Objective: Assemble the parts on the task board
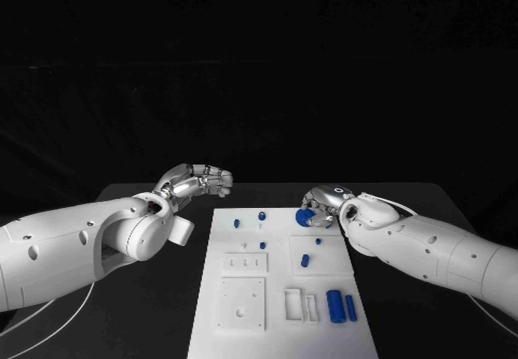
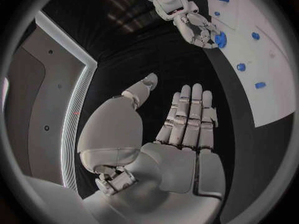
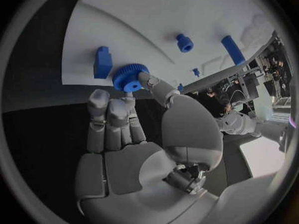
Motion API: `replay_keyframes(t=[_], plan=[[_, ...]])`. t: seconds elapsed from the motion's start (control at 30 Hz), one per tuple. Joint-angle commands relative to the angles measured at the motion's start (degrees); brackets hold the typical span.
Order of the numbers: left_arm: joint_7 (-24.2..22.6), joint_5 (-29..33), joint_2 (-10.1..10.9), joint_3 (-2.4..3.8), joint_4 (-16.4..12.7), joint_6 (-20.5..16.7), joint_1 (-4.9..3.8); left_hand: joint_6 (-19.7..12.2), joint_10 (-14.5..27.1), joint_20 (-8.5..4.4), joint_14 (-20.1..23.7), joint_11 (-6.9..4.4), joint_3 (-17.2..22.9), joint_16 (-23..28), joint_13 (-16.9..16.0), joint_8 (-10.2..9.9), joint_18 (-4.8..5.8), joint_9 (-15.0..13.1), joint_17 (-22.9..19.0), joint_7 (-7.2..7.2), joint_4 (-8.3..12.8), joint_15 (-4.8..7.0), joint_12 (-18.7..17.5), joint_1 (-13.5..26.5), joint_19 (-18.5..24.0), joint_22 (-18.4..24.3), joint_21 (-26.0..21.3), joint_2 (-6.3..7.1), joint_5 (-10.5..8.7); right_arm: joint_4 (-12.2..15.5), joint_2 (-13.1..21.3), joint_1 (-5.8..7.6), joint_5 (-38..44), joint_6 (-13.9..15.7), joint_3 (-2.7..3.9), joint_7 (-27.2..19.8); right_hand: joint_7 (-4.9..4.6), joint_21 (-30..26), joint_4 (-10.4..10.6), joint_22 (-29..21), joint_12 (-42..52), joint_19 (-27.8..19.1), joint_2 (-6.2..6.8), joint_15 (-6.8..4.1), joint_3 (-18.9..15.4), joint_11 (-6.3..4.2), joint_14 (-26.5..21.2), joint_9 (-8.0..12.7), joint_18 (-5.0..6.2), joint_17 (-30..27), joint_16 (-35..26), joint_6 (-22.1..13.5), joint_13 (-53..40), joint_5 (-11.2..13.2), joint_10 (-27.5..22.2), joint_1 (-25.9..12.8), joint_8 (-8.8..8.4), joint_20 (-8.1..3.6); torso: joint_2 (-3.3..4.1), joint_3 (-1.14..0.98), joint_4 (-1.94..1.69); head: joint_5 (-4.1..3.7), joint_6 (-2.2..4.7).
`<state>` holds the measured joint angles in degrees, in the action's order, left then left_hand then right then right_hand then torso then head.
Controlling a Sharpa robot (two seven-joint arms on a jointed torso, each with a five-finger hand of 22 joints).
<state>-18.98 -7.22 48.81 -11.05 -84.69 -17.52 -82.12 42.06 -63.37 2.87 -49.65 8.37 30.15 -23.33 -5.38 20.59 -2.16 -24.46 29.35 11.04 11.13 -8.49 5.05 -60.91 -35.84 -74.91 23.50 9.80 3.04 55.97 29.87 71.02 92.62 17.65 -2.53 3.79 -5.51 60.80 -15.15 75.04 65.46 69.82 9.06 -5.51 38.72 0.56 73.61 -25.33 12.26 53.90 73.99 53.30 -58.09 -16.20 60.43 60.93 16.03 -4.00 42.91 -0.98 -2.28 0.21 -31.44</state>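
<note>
Blue gear point(image 3: 129, 77) is being pinched in my right hand point(image 1: 324, 206) above the far right of the task board point(image 1: 275, 329), so I am keeping it level while lifting, my left hand point(image 1: 200, 181) idling empty, fingers loosely curled.

Black table point(image 1: 432, 202), white task board point(image 1: 324, 321) lying flat, seemingly

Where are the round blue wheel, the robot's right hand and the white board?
blue wheel point(image 3: 129, 77), right wrist view, toothed rim.
right hand point(image 1: 322, 203), head view, fingers' middle.
white board point(image 1: 283, 329), head view, bare near part.
</note>
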Motion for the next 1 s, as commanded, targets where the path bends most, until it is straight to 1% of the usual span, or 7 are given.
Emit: replay_keyframes(t=[0.03,0.17,0.43,0.6,0.67,0.87,1.0], plan=[[0.05,-0.4,-0.02,0.05,0.06,0.27,-0.04,0.29,-0.4,-0.04,-0.31,-0.07,0.13,-0.23,-0.06,0.1,-0.93,-0.06,0.08,0.39,-0.24,0.0,0.32,0.06,-0.31,-1.0,0.4,-0.39,0.04,1.41,0.24,0.76,3.91,1.26,0.04,2.3,-1.16,0.37,0.1,0.73,0.13,0.34,0.46,-0.48,0.47,-0.33,0.03,-0.82,2.74,0.11,-0.39,1.79,0.09,0.51,0.21,-0.34,1.55,-0.13,-0.07,0.04,-0.05,-0.1,0.14],[0.15,-0.4,-0.06,0.05,0.17,0.24,-0.04,0.3,-0.41,-0.06,-0.34,-0.07,0.13,-0.24,-0.06,0.11,-0.94,-0.05,0.09,0.38,-0.2,0.02,0.3,0.03,-0.34,-1.0,0.42,-0.39,0.05,2.98,0.46,1.42,4.88,1.43,0.04,2.96,-1.07,0.41,0.41,0.69,0.11,0.54,0.84,-0.57,1.01,-0.42,0.13,-0.81,2.74,0.28,-0.48,2.01,0.19,1.1,0.4,-0.3,1.6,-0.22,-0.07,0.07,-0.04,-0.11,0.32],[0.15,-0.4,-0.02,0.05,0.21,0.12,-0.04,0.3,-0.42,-0.08,-0.36,-0.06,0.13,-0.25,-0.05,0.1,-0.94,-0.05,0.11,0.38,-0.19,0.04,0.29,0.02,-0.36,-1.0,0.44,-0.41,0.05,4.74,0.67,1.51,6.39,2.45,0.04,3.61,-1.05,0.46,0.72,0.69,0.08,0.69,1.17,-0.6,1.39,-0.45,0.21,-0.78,2.74,0.39,-0.57,2.09,0.27,1.64,0.51,-0.32,1.59,-0.26,-0.09,0.08,-0.05,-0.03,0.49],[0.12,-0.4,0.05,0.05,0.13,0.0,-0.04,0.28,-0.4,-0.09,-0.38,-0.04,0.12,-0.26,-0.04,0.09,-0.94,-0.04,0.12,0.38,-0.17,0.05,0.26,0.01,-0.38,-1.0,0.45,-0.39,0.05,6.38,0.52,1.51,9.14,4.82,0.04,3.77,-1.03,0.48,0.93,0.67,0.06,0.8,1.5,-0.62,1.65,-0.47,0.28,-0.75,2.74,0.48,-0.61,2.12,0.31,1.92,0.58,-0.26,1.57,-0.31,0.02,0.02,-0.07,0.07,0.64],[0.12,-0.4,0.05,0.05,0.09,-0.03,-0.04,0.25,-0.37,-0.1,-0.38,-0.02,0.12,-0.26,-0.03,0.07,-0.94,-0.03,0.13,0.39,-0.15,0.05,0.22,0.01,-0.4,-0.99,0.46,-0.39,0.05,7.18,0.2,1.5,10.71,5.82,0.03,3.84,-1.01,0.49,1.05,0.66,0.05,0.87,1.72,-0.64,1.83,-0.49,0.31,-0.74,2.74,0.53,-0.65,2.14,0.34,2.03,0.64,-0.19,1.56,-0.34,0.04,0.01,-0.08,0.12,0.71],[0.09,-0.4,-0.01,0.05,-0.02,-0.11,-0.04,0.19,-0.29,-0.12,-0.38,0.01,0.12,-0.25,0.0,0.02,-0.94,-0.01,0.15,0.41,-0.12,0.06,0.14,0.0,-0.42,-0.99,0.47,-0.38,0.05,8.57,-1.49,1.45,13.94,7.08,-0.02,4.26,-0.94,0.48,1.9,0.59,-0.01,1.16,2.64,-0.7,2.8,-0.56,0.48,-0.7,2.74,0.76,-0.85,2.35,0.48,2.97,0.91,0.27,1.59,-0.46,0.06,0.06,-0.17,0.18,0.75],[0.08,-0.41,-0.08,0.05,-0.13,-0.18,-0.04,0.15,-0.24,-0.12,-0.37,0.03,0.12,-0.24,0.02,-0.01,-0.93,0.01,0.16,0.42,-0.11,0.06,0.09,-0.01,-0.43,-0.98,0.47,-0.38,0.05,8.83,-3.21,1.22,14.55,7.2,-0.51,4.34,-0.92,0.49,2.33,0.58,-0.03,1.28,2.96,-0.72,3.2,-0.57,0.56,-0.67,2.74,0.85,-0.93,2.4,0.53,3.35,1.01,0.44,1.59,-0.47,0.05,0.09,-0.19,0.31,0.76]])
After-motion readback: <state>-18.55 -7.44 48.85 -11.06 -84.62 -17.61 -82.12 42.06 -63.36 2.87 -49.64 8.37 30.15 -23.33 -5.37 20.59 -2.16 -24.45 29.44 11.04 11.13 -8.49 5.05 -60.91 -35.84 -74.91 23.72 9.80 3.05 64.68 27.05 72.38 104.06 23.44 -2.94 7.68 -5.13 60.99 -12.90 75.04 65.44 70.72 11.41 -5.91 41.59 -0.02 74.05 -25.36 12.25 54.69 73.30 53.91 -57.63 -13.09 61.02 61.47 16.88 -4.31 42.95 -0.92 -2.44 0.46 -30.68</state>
